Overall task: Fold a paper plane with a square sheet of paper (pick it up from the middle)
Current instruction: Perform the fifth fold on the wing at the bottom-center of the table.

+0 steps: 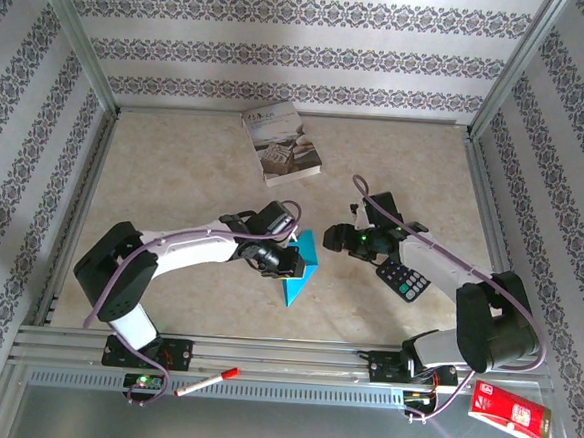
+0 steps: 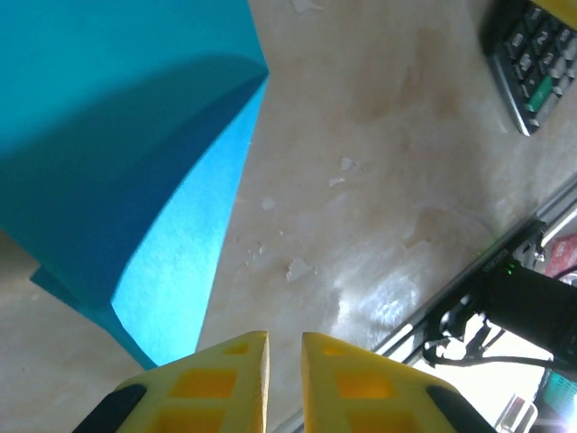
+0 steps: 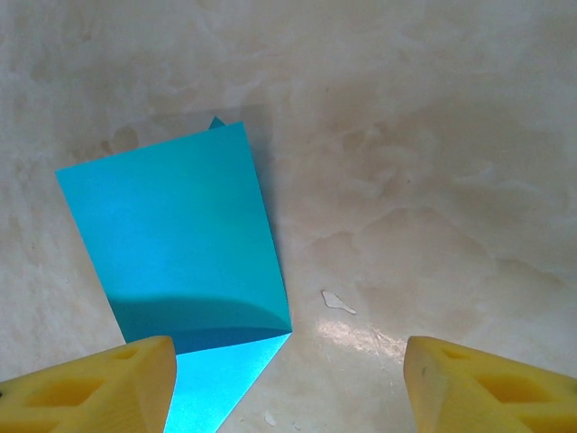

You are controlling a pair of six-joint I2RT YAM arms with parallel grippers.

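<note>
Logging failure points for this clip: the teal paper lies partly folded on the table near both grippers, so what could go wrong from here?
1. On the square sheet of paper the upper flap bows off the layer beneath; it may spring open or crease crooked.
2. The left gripper sits beside it, jaws almost together, nothing between; pressing could shove the paper.
3. The black keypad lies under the right arm and might get knocked.

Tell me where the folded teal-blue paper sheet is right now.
In the top view, the folded teal-blue paper sheet sits near the middle, beside the left gripper, with the black keypad to its right.
</note>
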